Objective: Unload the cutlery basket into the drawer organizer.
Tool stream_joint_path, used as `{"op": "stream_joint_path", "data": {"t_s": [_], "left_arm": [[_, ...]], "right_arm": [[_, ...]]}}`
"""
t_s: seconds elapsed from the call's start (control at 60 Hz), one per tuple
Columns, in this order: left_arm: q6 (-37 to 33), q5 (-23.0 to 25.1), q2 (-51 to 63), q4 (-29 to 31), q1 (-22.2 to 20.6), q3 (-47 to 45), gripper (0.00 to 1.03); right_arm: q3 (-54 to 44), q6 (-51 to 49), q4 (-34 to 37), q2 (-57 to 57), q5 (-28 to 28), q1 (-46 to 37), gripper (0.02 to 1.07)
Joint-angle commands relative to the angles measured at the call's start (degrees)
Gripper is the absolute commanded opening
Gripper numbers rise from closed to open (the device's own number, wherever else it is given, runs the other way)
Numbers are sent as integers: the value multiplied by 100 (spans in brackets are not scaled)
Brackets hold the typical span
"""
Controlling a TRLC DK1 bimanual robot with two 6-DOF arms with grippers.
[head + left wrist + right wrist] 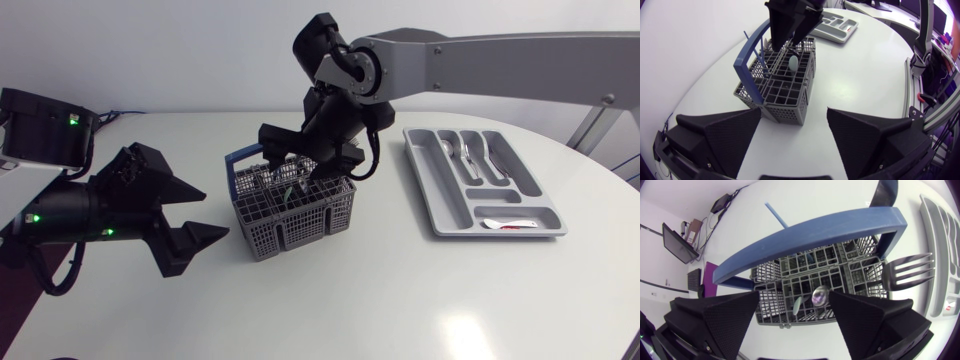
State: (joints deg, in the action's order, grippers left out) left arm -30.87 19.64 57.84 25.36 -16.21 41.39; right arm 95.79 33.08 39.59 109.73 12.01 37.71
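The grey plastic lattice cutlery basket with a blue hoop handle (290, 226) is the reference for everything here. The right gripper (300, 170) hangs directly over the basket and points down into it. Its two wedge fingers are spread wide and hold nothing. In the right wrist view, the bowl of a shiny metal spoon (819, 296) rises from a cell of the basket in the gap between those fingers, closer to one finger than the other and touching neither. The spoon stands upright with its long axis roughly in line with the gripper's approach, so I judge the next move to be a straight descent and a pinch on the bowl end. A silver fork (907, 272) also stands in the basket, tines up, just outside the same finger, on the side toward the grey moulded drawer organizer (432, 195). It could be nudged as the fingers drop. The left gripper (215, 213) sits beside the basket on the side away from the organizer, also wide open and empty. The right arm is clearly the nearer one.
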Motion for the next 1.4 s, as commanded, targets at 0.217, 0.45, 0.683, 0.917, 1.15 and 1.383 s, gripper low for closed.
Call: {"op": "stream_joint_path", "data": {"t_s": [0.217,0.45,0.683,0.917,1.15,1.383], "left_arm": [[-147,163,157,-163,118,-263,96],[-156,172,148,-172,127,-298,96],[-156,181,148,-172,127,-333,96],[-156,198,157,-207,127,-368,96],[-156,198,192,-243,127,-394,96],[-156,207,254,-304,127,-403,96]], "right_arm": [[-306,445,40,-92,293,-45,90],[-377,612,84,-110,451,-18,59],[-429,840,101,-31,662,-18,52],[-421,963,119,83,820,-18,49],[-421,1060,101,136,829,-1,43],[-412,1139,48,242,820,34,41]]}}
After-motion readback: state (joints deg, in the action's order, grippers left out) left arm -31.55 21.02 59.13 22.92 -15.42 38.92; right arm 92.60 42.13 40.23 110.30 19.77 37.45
